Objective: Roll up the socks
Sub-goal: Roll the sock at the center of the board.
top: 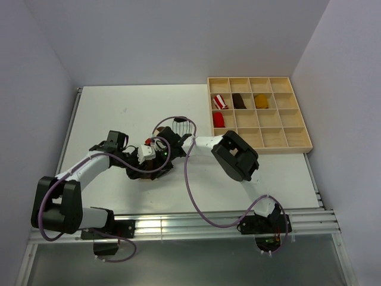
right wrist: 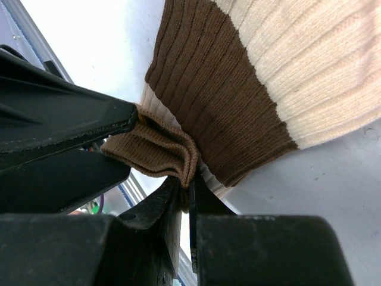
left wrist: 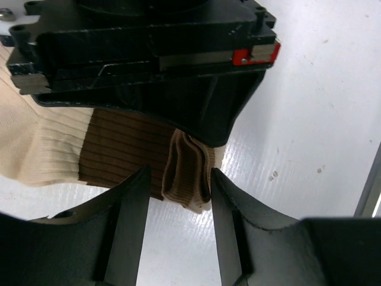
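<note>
1. Clamping right hand on cream sock's cuff, left of wooden tray on table.
2. Straddling cuff with left hand, spread apart.
3. Expecting soft, limp, light fabric; gripping folded cuff edge.

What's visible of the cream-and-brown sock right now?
The cream-and-brown sock is ribbed knit, cream with a dark brown block and a lighter tan band. It lies flat on the white table, the tan end folded into a small bunch. The right gripper is shut on that fold; the left gripper stands open astride it. Its far end is hidden.
</note>
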Robot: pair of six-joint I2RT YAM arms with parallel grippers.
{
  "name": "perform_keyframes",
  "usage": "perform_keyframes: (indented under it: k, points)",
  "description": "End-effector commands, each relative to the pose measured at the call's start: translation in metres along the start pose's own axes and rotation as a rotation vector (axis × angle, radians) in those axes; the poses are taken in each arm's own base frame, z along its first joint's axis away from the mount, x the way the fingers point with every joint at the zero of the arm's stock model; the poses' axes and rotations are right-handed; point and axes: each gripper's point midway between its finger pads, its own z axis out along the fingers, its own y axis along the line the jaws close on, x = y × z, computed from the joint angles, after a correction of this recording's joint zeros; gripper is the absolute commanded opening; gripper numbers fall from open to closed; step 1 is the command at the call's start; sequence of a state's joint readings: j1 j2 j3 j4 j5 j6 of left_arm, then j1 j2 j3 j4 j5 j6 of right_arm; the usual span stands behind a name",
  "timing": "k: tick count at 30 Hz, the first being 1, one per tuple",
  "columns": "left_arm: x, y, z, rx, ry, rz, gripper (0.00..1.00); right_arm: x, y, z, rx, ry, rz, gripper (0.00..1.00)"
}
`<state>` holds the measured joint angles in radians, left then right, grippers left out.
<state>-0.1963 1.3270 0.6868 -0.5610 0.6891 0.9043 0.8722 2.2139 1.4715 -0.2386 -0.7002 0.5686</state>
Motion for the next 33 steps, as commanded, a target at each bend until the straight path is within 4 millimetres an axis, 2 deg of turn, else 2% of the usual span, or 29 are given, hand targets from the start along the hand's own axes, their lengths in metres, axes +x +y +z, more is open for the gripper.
perform_keyframes:
  k: [1, 13, 18, 27, 29, 33]
  points:
    - [-0.013, 0.013, 0.002, -0.023, -0.036, 0.014, 0.49, 0.005, -0.02, 0.008, 0.054, 0.017, 0.022, 0.0]
    - [-0.006, 0.011, 0.012, 0.015, -0.029, -0.04, 0.36, 0.008, -0.022, 0.006, 0.057, 0.005, 0.031, 0.0]
    - [-0.002, 0.014, 0.014, 0.021, 0.005, -0.084, 0.19, 0.009, -0.023, 0.003, 0.065, -0.011, 0.034, 0.0]
    - [0.013, 0.011, 0.019, 0.069, 0.083, -0.173, 0.0, 0.008, -0.023, 0.0, 0.073, -0.052, 0.039, 0.0]
    - [0.018, 0.006, 0.02, 0.087, 0.099, -0.195, 0.0, 0.005, -0.024, -0.004, 0.089, -0.078, 0.039, 0.0]
    - [0.027, 0.007, 0.021, 0.078, 0.139, -0.228, 0.0, -0.001, -0.02, -0.013, 0.096, -0.141, 0.034, 0.07]
